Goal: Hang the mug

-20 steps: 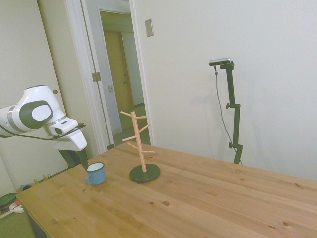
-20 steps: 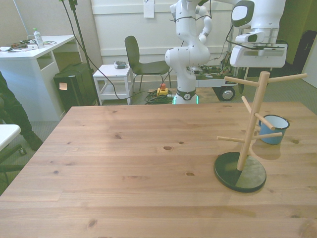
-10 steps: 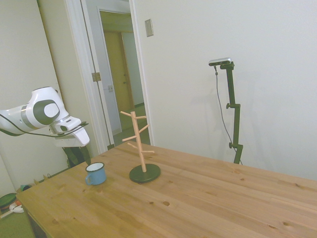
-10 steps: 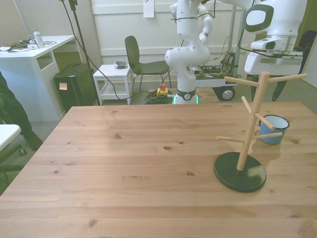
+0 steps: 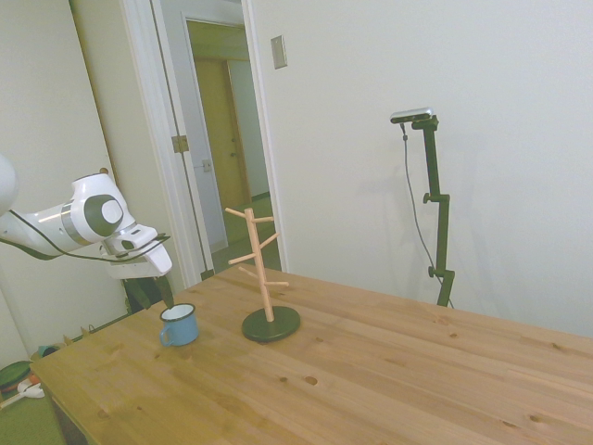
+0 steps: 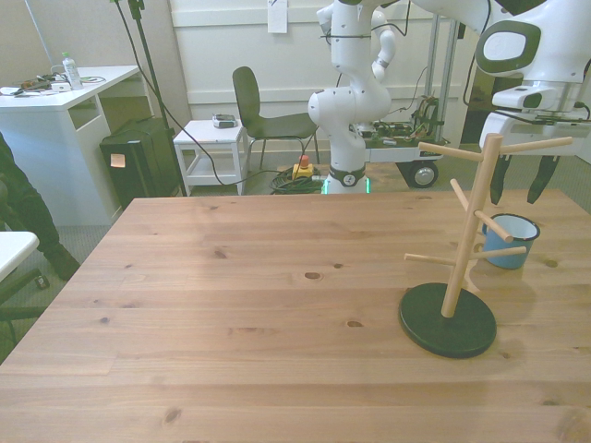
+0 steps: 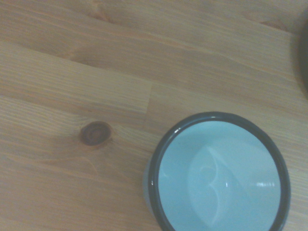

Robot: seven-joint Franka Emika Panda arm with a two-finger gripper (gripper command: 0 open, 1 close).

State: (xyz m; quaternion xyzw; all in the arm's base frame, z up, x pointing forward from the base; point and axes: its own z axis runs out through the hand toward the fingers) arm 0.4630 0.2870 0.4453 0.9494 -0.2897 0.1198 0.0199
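We hold our hand (image 6: 518,185) spread and empty above the mug (image 6: 510,241) on the surface (image 6: 259,305), approaching; next we must descend and grasp it for the peg tree (image 6: 459,268).

**Pale blue mug, pale wood and a black base on a honey-brown table**

A light-blue mug (image 5: 178,325) (image 6: 511,240) (image 7: 219,175), white inside with a dark rim, stands on a warm brown wooden table (image 6: 231,314) marked with dark knots. At the mug's 3 o'clock in the side view, a pale wooden peg tree (image 5: 260,269) (image 6: 469,231) rises from a black round base (image 6: 447,319). The arm (image 5: 83,218) is white with grey joints; its fingers (image 6: 538,179) are black.
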